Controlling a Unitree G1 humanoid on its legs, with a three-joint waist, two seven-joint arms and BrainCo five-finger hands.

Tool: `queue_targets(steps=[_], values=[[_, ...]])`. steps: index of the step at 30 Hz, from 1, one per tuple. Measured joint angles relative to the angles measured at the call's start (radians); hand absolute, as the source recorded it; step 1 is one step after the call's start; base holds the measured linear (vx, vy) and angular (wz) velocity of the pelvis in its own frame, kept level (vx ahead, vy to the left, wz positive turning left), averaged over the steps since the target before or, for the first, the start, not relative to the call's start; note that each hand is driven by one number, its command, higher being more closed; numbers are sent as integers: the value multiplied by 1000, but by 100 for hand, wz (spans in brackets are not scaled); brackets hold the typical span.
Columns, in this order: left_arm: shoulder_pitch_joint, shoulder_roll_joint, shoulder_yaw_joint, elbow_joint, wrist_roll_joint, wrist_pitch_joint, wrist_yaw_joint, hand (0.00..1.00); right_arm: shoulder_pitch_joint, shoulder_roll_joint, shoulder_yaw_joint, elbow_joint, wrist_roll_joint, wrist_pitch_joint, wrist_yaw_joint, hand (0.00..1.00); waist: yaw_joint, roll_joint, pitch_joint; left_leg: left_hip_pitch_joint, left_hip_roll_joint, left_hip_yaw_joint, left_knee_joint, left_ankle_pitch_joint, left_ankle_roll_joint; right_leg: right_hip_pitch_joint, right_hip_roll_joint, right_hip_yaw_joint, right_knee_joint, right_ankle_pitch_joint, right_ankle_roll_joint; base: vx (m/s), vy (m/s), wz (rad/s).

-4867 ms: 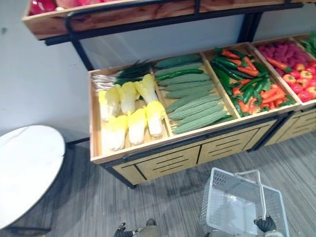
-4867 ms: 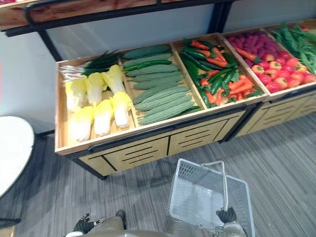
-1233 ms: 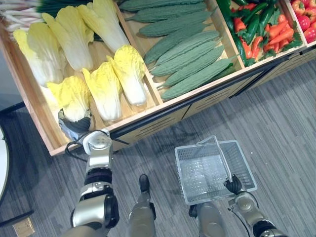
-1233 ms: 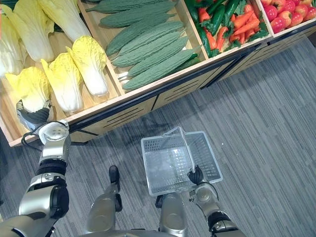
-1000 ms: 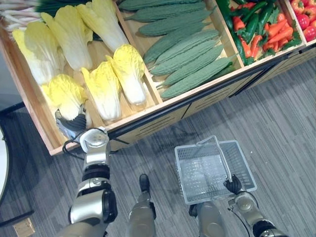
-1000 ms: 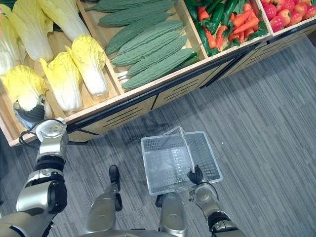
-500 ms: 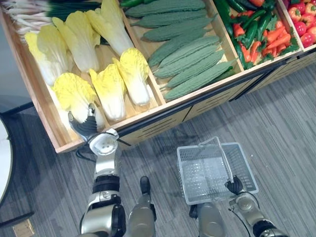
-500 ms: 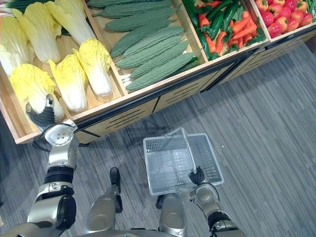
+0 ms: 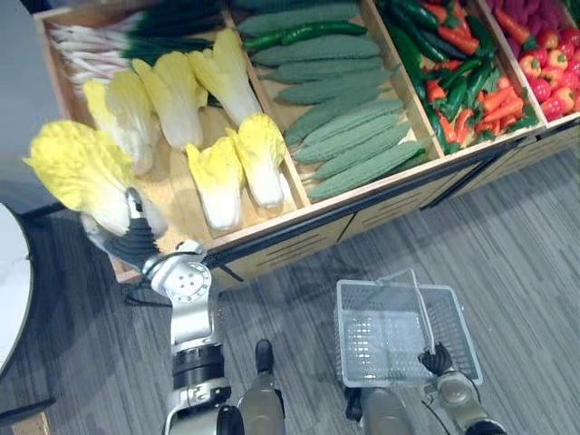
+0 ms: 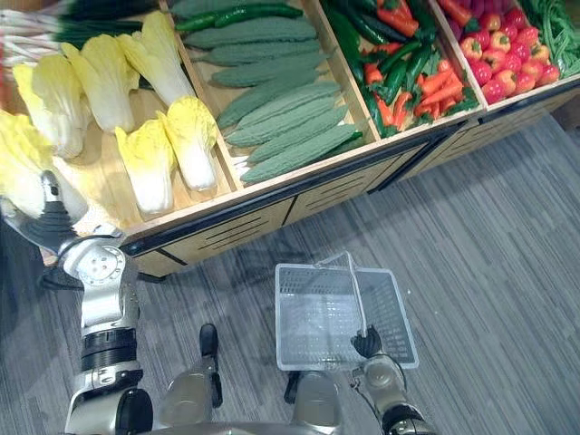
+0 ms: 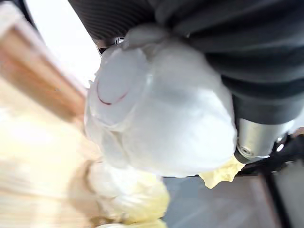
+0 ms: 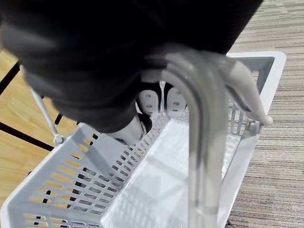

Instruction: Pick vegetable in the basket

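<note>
My left hand (image 9: 136, 241) is shut on the white base of a yellow napa cabbage (image 9: 76, 170) and holds it above the front left corner of the wooden crate (image 9: 272, 220). Up close, the cabbage's pale base (image 11: 156, 123) lies against the hand's dark cover (image 11: 237, 47). Low on the right, my right hand (image 9: 438, 360) is shut on the handle (image 12: 202, 142) of the empty grey plastic basket (image 9: 385, 287), which hangs just above the floor in front of the stand.
Several more cabbages (image 9: 217, 177) lie in the left compartment, with scallions (image 9: 118, 45) behind them. Bitter gourds (image 9: 349, 136) fill the middle compartment; peppers and chillies (image 9: 453, 72) lie further right. A round white table (image 9: 11, 290) stands at the left edge.
The left hand has closed on the front-left cabbage and raised it out of the crate, up and to the left. The basket hand has stayed put; the camera has shifted.
</note>
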Motion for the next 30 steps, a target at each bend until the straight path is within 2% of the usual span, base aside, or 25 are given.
queue_targets(steps=[8,13,18,20,22,26,30], values=[[-41,5,-19,-125,148,17,31,100,29,-4,0,-1,-8,-2,0,100,-4,4,-46,32,3,25,-6,-1,-2,20,6,29,-18,11,4,2,7,-8],[-51,36,-122,-187,219,10,16,100,31,-52,1,-2,-10,-5,2,100,-15,10,-79,57,2,78,-22,-4,-5,19,13,84,-60,47,7,0,21,-33],[-36,78,-230,-187,220,-27,-83,100,16,-164,65,-63,-9,-2,25,100,-32,27,-95,99,3,150,-24,-19,-7,14,21,156,-68,62,8,8,8,-43],[6,110,-287,-186,219,-71,-150,100,6,-240,124,-128,-9,-1,50,100,-43,43,-110,116,4,201,-24,-29,-7,0,28,208,-74,74,12,10,2,-63],[37,128,-327,-186,217,-101,-217,100,-8,-289,160,-184,-10,-2,68,100,-55,53,-116,135,5,240,-24,-38,-11,-2,35,247,-87,86,12,17,-7,-63],[49,146,-395,-162,209,-154,-322,100,-55,-366,237,-271,-32,-13,98,100,-60,67,-127,169,16,330,-25,-52,-20,-18,57,335,-106,110,12,13,-32,-64],[50,153,-447,-136,184,-168,-387,100,-96,-423,286,-309,-51,-24,120,100,-63,76,-132,208,25,394,-27,-62,-31,-17,80,393,-108,118,11,19,-41,-50]])
